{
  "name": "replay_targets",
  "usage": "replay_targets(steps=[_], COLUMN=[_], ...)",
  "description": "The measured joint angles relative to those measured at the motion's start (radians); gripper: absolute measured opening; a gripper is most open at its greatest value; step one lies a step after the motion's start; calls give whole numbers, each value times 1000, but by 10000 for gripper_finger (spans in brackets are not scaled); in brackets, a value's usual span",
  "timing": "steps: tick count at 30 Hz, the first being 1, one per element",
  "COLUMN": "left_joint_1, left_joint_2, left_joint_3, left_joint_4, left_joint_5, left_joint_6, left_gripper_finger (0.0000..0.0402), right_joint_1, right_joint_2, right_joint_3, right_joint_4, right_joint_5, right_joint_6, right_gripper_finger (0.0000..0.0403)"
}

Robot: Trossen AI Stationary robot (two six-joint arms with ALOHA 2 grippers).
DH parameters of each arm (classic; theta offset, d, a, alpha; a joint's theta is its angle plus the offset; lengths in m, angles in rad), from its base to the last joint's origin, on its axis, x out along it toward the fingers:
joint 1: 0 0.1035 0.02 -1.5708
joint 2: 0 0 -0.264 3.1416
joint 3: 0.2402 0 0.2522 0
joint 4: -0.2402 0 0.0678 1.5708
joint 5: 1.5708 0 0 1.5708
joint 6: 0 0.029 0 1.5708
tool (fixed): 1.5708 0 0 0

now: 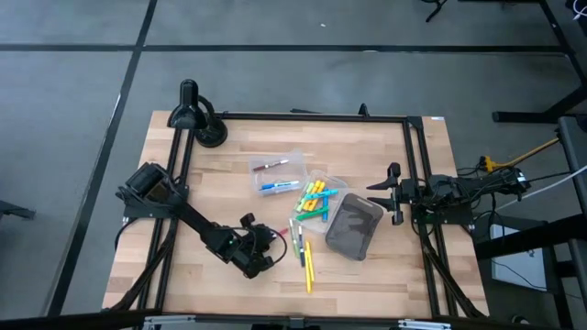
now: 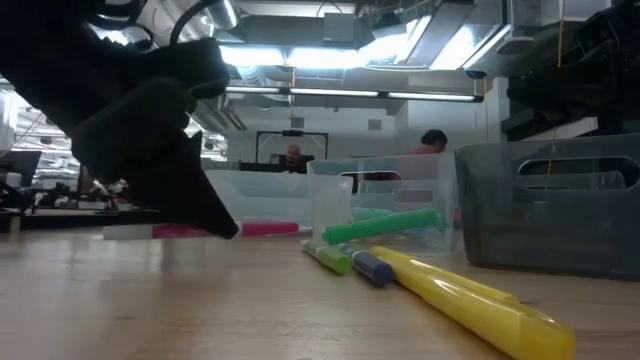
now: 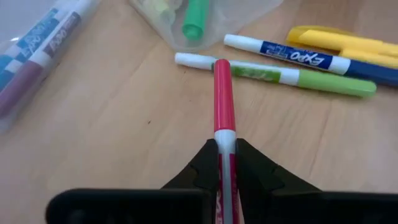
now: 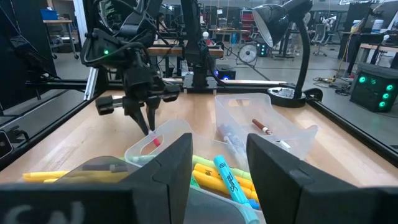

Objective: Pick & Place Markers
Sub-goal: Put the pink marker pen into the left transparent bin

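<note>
My left gripper is at the table's near middle, shut on a red marker that points forward past the fingertips. Just beyond its free end lie a green marker, a white marker with blue print and a yellow one, flat on the wood. Two clear trays hold more markers. My right gripper waits open at the table's right edge, nothing between its fingers. My left gripper pinches the red marker's red and white barrel, just behind the red cap, between its two fingers. The fingers slant down from the table's left side and lie along the marker. The marker lies about level close over the wood; whether it is clear of the table I cannot tell.
A dark grey bin stands right of the loose markers, next to the trays. A black desk lamp is at the far left corner. Bare wood lies along the near edge and the left side. People show in the room behind.
</note>
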State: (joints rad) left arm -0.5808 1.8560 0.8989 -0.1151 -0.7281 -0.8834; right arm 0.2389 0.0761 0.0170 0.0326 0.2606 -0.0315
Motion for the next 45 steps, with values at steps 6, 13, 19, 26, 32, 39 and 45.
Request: replay_targets(steps=[6,13,19,26,32,39,45], left_joint_1=[-1,-22,-34,-34,-34,-34,-28], left_joint_2=[-3,-4,-11,-67,-133,-180,-220], left_joint_3=[0,1,2,3,3,3,3], left_joint_4=[0,6,10,27,37,37,38], left_joint_5=[-7,-33,-36,-44,-64,-93,-93], left_joint_6=[15,15,15,84,153,205,255], left_gripper_finger=[28,29,28,28,28,28,28], right_joint_1=[0,0,0,0,0,0,0], right_joint_2=[0,0,0,0,0,0,0], right_joint_3=[0,0,0,0,0,0,0], right_joint_4=[0,0,0,0,0,0,0], right_joint_5=[0,0,0,0,0,0,0], right_joint_6=[0,0,0,0,0,0,0], right_gripper_finger=[152,152,152,152,152,152,152])
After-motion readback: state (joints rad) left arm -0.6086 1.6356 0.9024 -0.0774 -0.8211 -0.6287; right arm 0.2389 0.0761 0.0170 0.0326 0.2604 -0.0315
